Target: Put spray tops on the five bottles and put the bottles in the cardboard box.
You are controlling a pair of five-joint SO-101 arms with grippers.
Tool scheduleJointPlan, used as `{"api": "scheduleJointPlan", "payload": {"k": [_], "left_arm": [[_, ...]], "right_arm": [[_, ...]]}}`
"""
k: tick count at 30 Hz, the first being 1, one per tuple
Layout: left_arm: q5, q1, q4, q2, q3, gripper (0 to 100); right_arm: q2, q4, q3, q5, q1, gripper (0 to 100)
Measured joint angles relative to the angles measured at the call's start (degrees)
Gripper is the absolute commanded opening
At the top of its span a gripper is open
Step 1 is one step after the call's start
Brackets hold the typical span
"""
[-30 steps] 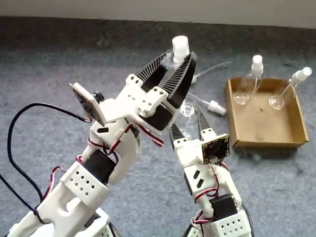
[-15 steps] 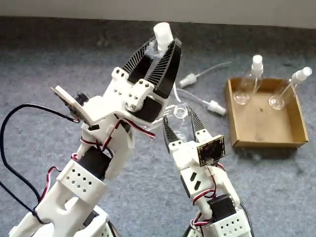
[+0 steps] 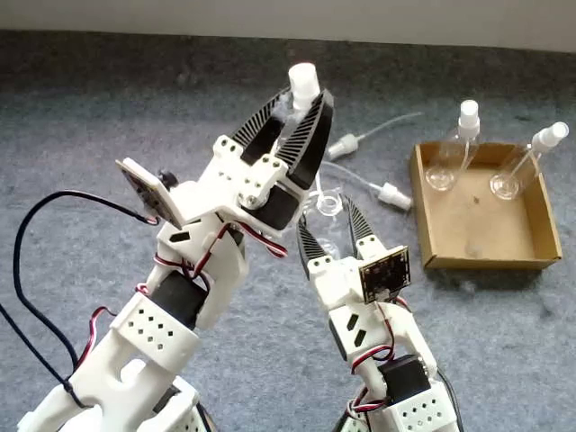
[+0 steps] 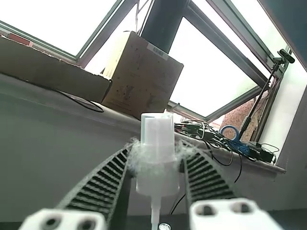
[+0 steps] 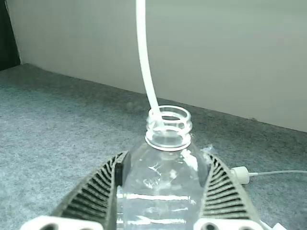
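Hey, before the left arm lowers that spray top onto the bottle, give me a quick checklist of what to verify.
Left gripper shut on the spray top: ok.
Right gripper shut on the bottle, neck up: ok.
Tube inside the neck: ok, it enters the neck at one side.
Spray top seated on the neck: not ok, it is well above.
Room in the cardboard box: ok, two capped bottles inside.

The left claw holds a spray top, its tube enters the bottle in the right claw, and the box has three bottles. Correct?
Not three: the high view shows two bottles in the box. The left claw holds a spray top; its tube enters the bottle in the right claw.
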Motion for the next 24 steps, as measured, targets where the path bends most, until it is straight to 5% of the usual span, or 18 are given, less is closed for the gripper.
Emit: {"api": "scheduleJointPlan", "payload": {"k": [24], "left_arm": [[0.0, 5.1, 0.0, 0.1, 16.7, 1]], "right_arm": [[0.0, 0.0, 0.0, 0.0, -0.2, 10.2]]}}
